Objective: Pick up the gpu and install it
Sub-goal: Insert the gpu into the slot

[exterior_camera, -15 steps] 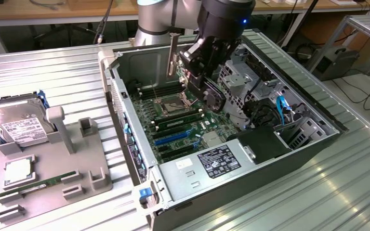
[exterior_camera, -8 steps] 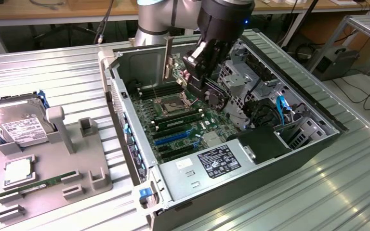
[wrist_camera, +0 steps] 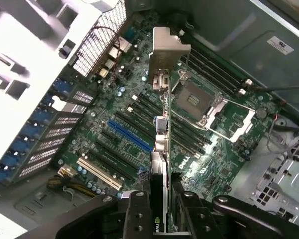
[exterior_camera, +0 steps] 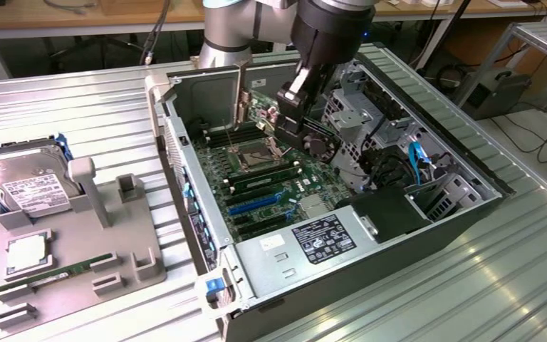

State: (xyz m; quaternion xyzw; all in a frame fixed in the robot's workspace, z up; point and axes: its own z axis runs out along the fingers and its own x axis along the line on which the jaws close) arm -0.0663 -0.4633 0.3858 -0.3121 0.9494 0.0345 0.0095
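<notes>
holding: i have the gripper (wrist_camera: 162, 201) clamped on the gpu (wrist_camera: 162, 124), one finger on each flat face of the card near the middle of its length.
card location: the gpu hangs inside the open computer case (exterior_camera: 464, 206), above the motherboard (wrist_camera: 224, 149) and, as i judge it, apart from it and not seated.
long axis: in the wrist view the card stands on edge and runs straight away from the gripper, with its metal bracket (wrist_camera: 169, 47) at the far end, toward the case's rear wall.
what lies under it: the card's line passes between the cpu socket (wrist_camera: 197, 102) and the bank of expansion slots.
slot relation: the blue slot (wrist_camera: 130, 137) sits off to the side of the card, on the side away from the cpu socket, with black slots beside it.
alignment: i cannot tell how closely the card's lower edge is parallel to those slots.
arm: in the exterior view the gripper (exterior_camera: 293, 117) reaches down into the case over the board's upper half.
</notes>
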